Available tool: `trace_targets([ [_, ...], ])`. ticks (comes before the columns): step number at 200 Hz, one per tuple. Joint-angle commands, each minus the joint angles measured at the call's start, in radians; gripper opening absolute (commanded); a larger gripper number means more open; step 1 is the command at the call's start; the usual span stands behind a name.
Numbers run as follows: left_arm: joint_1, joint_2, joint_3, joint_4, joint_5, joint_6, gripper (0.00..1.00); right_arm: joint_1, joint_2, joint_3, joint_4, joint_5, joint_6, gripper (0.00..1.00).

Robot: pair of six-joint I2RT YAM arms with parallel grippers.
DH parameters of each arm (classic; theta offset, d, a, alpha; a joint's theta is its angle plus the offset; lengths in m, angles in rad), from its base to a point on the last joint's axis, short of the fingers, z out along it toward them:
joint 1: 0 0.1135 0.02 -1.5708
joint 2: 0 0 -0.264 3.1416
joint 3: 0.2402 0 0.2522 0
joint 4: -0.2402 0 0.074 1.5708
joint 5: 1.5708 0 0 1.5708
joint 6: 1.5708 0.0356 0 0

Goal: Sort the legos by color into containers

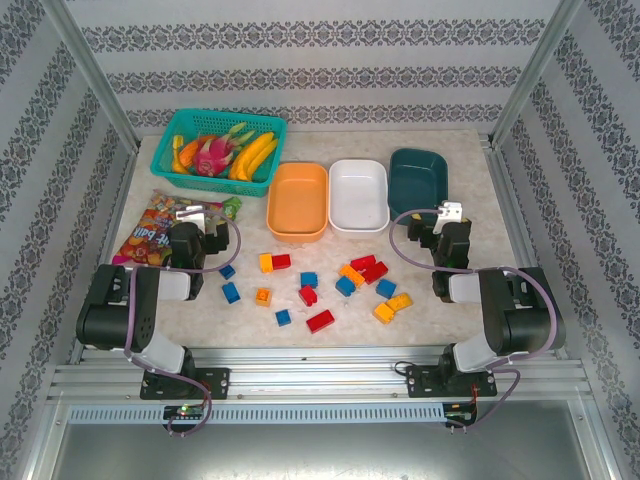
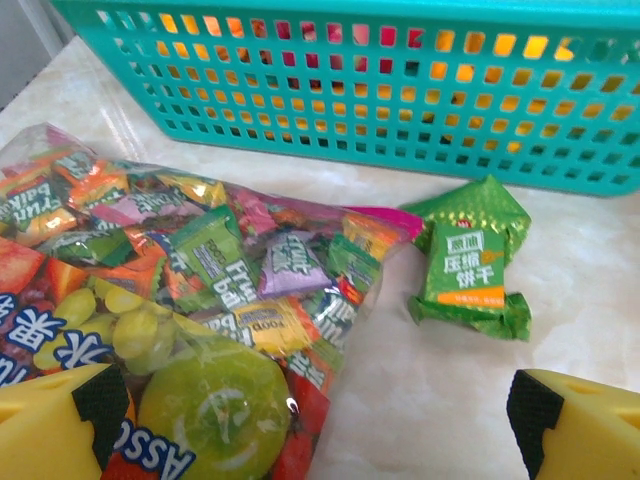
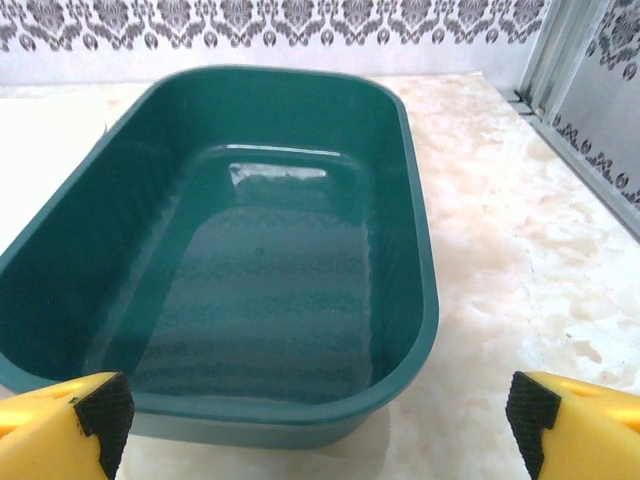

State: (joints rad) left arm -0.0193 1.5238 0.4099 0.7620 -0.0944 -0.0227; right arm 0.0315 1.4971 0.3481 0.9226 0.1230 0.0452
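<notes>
Top external view: the legos (image 1: 308,294) lie scattered across the near middle of the worktop (image 1: 250,325), red, blue and yellow-orange mixed together, some touching and some apart. Just beyond them stand three containers in a row: an orange tray (image 1: 297,200) on the left, a white tray (image 1: 358,195) in the middle and a dark teal tray (image 1: 418,172) on the right. All three look empty, so I judge the sorting not yet begun.

The right gripper (image 3: 320,420) faces the teal tray (image 3: 250,260), its jaws wide apart and holding nothing. The left gripper (image 2: 320,430) is also spread and empty, above a colourful snack bag (image 2: 180,300) with a small green sachet (image 2: 468,262) beside it and a teal mesh basket (image 2: 400,90) of fruit farther off.

Neither gripper is over a brick. The next move probably calls for one arm to swing toward the pile, pick an outlying brick with room for the jaws on either side, and close on it alone. Tightly packed bricks look harder to take singly.

The worktop is pale, marbled and glossy. Walls papered in grey patterned bands and metal frame posts enclose it.
</notes>
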Motion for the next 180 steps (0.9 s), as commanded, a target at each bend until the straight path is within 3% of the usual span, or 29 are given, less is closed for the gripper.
trace_targets([
  [1, -0.059, -0.119, 0.04, -0.115, -0.036, 0.058, 1.0, 0.031, -0.092, -0.041, 0.013, 0.079, -0.013, 0.98],
  [60, -0.225, -0.415, 0.09, -0.4, -0.232, 0.011, 1.0, 0.166, -0.488, -0.011, -0.28, 0.351, -0.066, 0.98],
  [87, -0.307, -0.488, 0.149, -0.489, -0.282, -0.01, 1.0, 0.229, -0.626, 0.119, -0.468, 0.448, -0.099, 0.98],
  [106, -0.374, -0.531, 0.225, -0.548, -0.311, 0.004, 1.0, 0.317, -0.699, 0.293, -0.694, 0.506, -0.119, 0.98],
  [116, -0.422, -0.547, 0.285, -0.577, -0.326, 0.036, 1.0, 0.374, -0.703, 0.43, -0.865, 0.556, -0.045, 0.98],
  [123, -0.449, -0.554, 0.325, -0.593, -0.339, 0.045, 1.0, 0.387, -0.692, 0.548, -1.048, 0.592, 0.145, 0.98],
  [131, -0.461, -0.567, 0.387, -0.66, -0.355, -0.024, 1.0, 0.352, -0.67, 0.683, -1.318, 0.478, 0.385, 0.98],
  [140, -0.455, -0.575, 0.505, -0.853, -0.377, -0.215, 1.0, 0.293, -0.651, 0.785, -1.516, 0.252, 0.503, 0.98],
  [152, -0.444, -0.561, 0.682, -1.282, -0.389, -0.512, 1.0, 0.221, -0.654, 0.752, -1.508, 0.037, 0.607, 0.98],
  [159, -0.439, -0.557, 0.719, -1.372, -0.406, -0.592, 1.0, 0.179, -0.66, 0.728, -1.486, -0.099, 0.619, 0.98],
  [166, -0.425, -0.564, 0.711, -1.364, -0.349, -0.599, 1.0, 0.171, -0.658, 0.727, -1.52, -0.125, 0.639, 0.98],
  [180, -0.396, -0.577, 0.702, -1.346, -0.209, -0.607, 1.0, 0.18, -0.633, 0.789, -1.673, -0.042, 0.684, 0.98],
])
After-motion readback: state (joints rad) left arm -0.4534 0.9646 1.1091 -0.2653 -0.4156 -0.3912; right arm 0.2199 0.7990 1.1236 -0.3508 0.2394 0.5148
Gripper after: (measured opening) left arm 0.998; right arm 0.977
